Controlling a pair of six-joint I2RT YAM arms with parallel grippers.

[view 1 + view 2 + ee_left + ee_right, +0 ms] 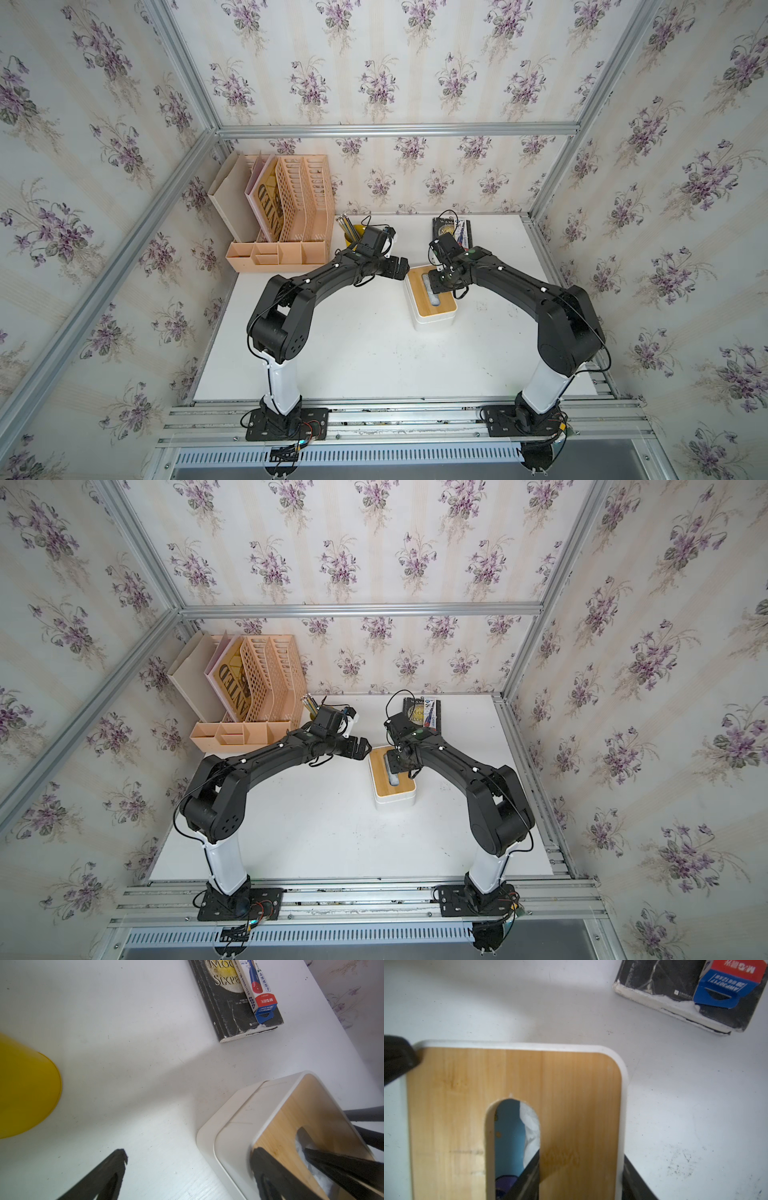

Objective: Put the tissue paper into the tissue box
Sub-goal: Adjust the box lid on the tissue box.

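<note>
In both top views the tissue box [432,323] stands mid-surface between the two arms with its bamboo lid [442,311] on top. A sliver of the tissue paper [435,300] shows white through the slot, so the pack is already inside. The right hand [439,287] hangs over the lid's far half. The left hand [401,268] sits just beside the box's far corner. I judge the step in hand to be seating the lid and letting go.

From the left wrist, the left hand [189,1151] is spread wide and empty: one finger over the bare surface [145,1084], the other over the lid's corner. Whether the lid lies flush on the tub I cannot tell here. The yellow cup [27,1088] and the black book [228,1012] lie well apart from the box.

From the right wrist, the right hand [581,1159] stands at a middling width astride the strip of lid between slot and rim, one finger in the slot, one outside the white rim. It looks pinched on that strip. The blue pack and its crumpled white tissue lie directly under the slot [510,1136].

To finish well, the left finger could hold the corner down while the right hand opens fully before lifting. It should then rise straight up — a tilted exit could snag the tissue or drag the lid askew
</note>
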